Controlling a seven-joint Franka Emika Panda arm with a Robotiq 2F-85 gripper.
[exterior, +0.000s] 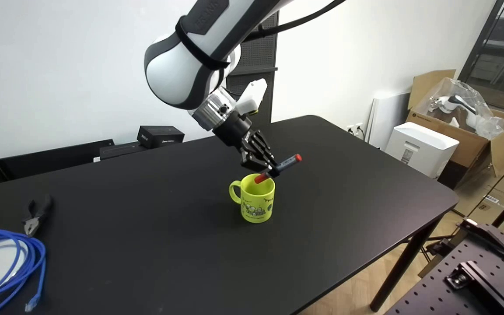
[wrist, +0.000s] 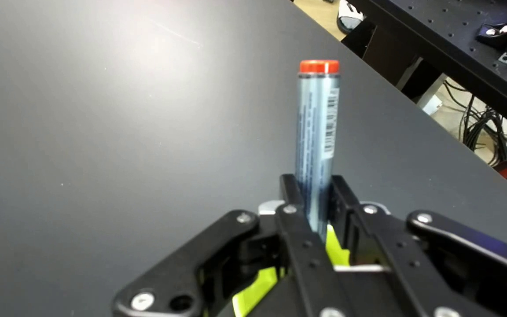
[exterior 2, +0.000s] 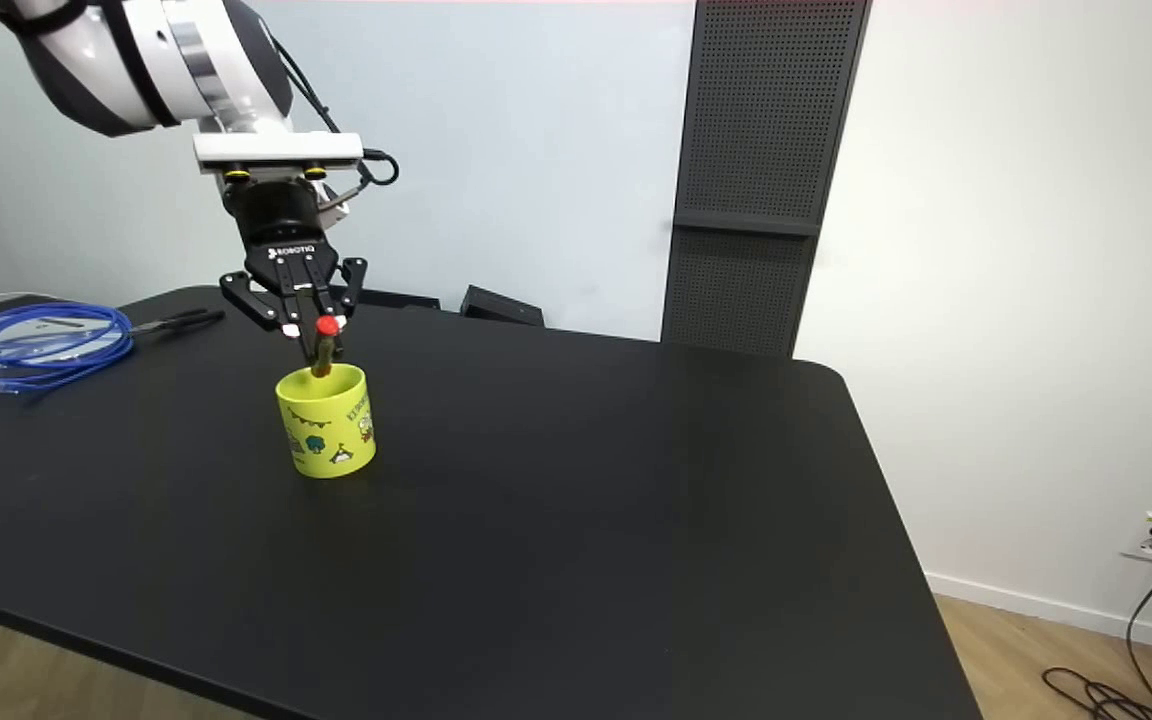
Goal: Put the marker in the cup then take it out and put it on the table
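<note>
1. Clearly my gripper (wrist: pixel 316 193) pinches the marker (wrist: pixel 317 132) mid-body, presumably leaving one end free for dipping.
2. That end slants down at the cup's (exterior: pixel 257 201) mouth; bound in or out, I can't tell.

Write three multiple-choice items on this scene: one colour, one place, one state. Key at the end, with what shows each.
1. What colour is the mug?
A) White
B) Red
C) Yellow-green

2. Where do the pliers lie?
A) Next to the blue cable
B) Inside the mug
C) Across the mug's rim

3. What state is the gripper in?
A) Open, holding nothing
B) Shut on the marker
C) Shut on the mug

Key:
1. C, since both exterior views show its bright yellow-green outside.
2. A, since both exterior views show them on the table beside the blue cable, away from the mug.
3. B, since the wrist view shows the marker pinched from both sides.
</note>
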